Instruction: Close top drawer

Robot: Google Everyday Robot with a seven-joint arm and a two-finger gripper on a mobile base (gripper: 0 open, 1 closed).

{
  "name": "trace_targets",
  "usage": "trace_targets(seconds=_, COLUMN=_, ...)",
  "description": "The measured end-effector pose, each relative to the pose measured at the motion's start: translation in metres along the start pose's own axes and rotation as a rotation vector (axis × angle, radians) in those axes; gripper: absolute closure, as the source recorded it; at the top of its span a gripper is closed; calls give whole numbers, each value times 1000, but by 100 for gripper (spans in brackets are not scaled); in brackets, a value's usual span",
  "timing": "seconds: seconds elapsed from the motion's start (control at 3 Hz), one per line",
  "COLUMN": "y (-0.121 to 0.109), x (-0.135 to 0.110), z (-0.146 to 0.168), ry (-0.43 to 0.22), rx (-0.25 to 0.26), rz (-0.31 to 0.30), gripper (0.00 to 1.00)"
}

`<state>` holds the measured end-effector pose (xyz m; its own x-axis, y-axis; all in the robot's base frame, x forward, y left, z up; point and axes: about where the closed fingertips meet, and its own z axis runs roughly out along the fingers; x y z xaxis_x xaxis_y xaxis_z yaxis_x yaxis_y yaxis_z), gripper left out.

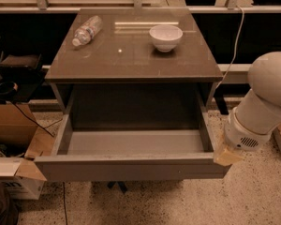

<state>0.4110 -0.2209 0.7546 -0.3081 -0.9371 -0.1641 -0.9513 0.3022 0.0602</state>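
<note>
The top drawer (131, 167) is pulled far out of the grey cabinet (136, 55). Its plain flat front faces me, and its pale grey floor (133, 142) is bare. My white arm (262, 107) comes in from the right. My gripper (227, 156) shows as a tan tip at the arm's lower end, right beside the drawer's front right corner. I cannot tell whether it touches the drawer.
A white bowl (166, 36) and a plastic water bottle (86, 30) lying on its side rest on the cabinet top. Cardboard boxes (11, 172) and cables sit on the floor at the left. A white cable (234, 36) hangs at the right.
</note>
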Motion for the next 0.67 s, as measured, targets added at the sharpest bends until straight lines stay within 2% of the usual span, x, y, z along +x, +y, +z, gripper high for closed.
trace_targets(seconds=0.33, y=0, x=0, z=0, ry=0, rx=0, rz=0, gripper=100)
trace_targets(seconds=0.67, y=7, x=-3, z=21, ry=24, rx=-32, rz=-20, gripper=100)
